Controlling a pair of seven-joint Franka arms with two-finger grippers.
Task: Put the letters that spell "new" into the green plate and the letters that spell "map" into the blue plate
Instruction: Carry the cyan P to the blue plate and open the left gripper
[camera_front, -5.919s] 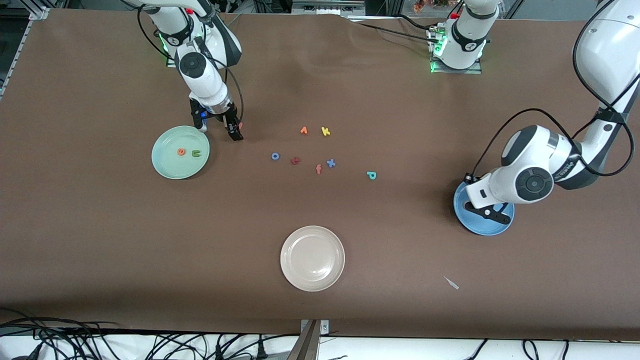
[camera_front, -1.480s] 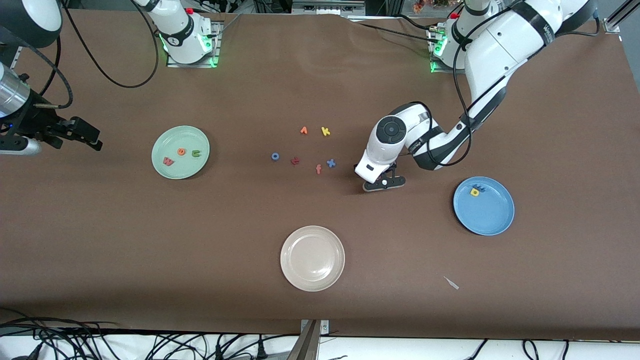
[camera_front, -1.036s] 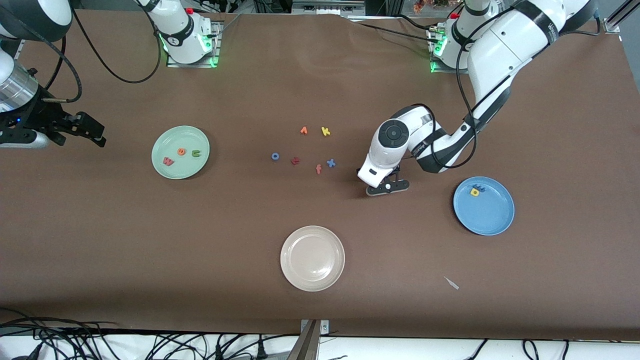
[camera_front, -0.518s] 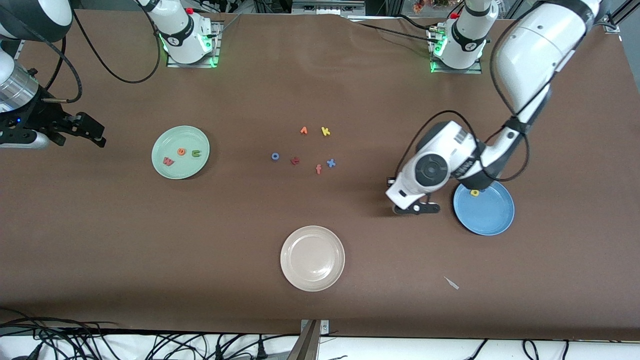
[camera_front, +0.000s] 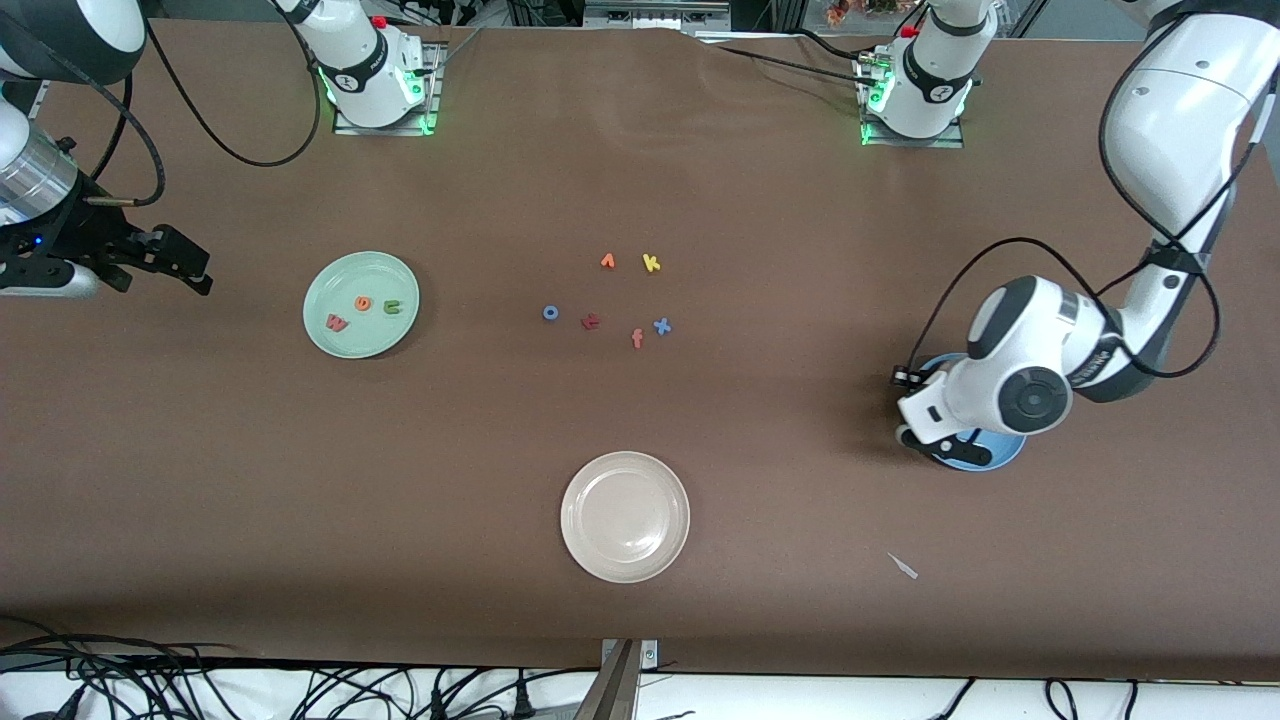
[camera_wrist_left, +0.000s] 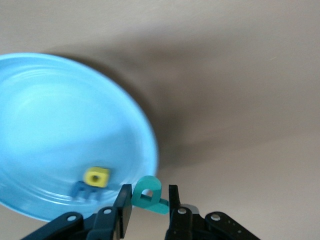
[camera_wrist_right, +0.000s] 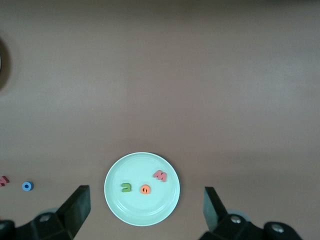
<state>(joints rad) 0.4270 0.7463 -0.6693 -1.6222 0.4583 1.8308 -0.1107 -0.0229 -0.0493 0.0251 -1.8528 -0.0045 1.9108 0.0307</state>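
**Teal p brought over the blue plate**

Wide brown counter (camera_front: 700, 450), matte, with soft wrinkles near the arm bases. On it, three round smooth plates with shallow rim: green plate (camera_front: 345, 345) toward the right arm's end, blue plate (camera_wrist_left: 50, 110) toward the left arm's end, cream plate (camera_front: 625, 516) between them and nearest to the front camera.

Left claw (camera_wrist_left: 149, 205) clenched on the teal p (camera_wrist_left: 148, 194), hanging over the rim of the blue plate; half a second ago over bare counter just beside it. Right claw (camera_wrist_right: 146, 207) released, jaws wide, waiting high over the counter at its own end, same as just before.

Readable foam letters in the green plate: pink w (camera_front: 337, 322), orange e (camera_front: 363, 303), green n (camera_front: 392, 307). In the blue plate: yellow a (camera_wrist_left: 96, 177) touching blue m (camera_wrist_left: 86, 190). Loose at mid-counter: yellow k (camera_front: 651, 263), blue o (camera_front: 550, 313), blue x (camera_front: 661, 326), orange f (camera_front: 637, 339).
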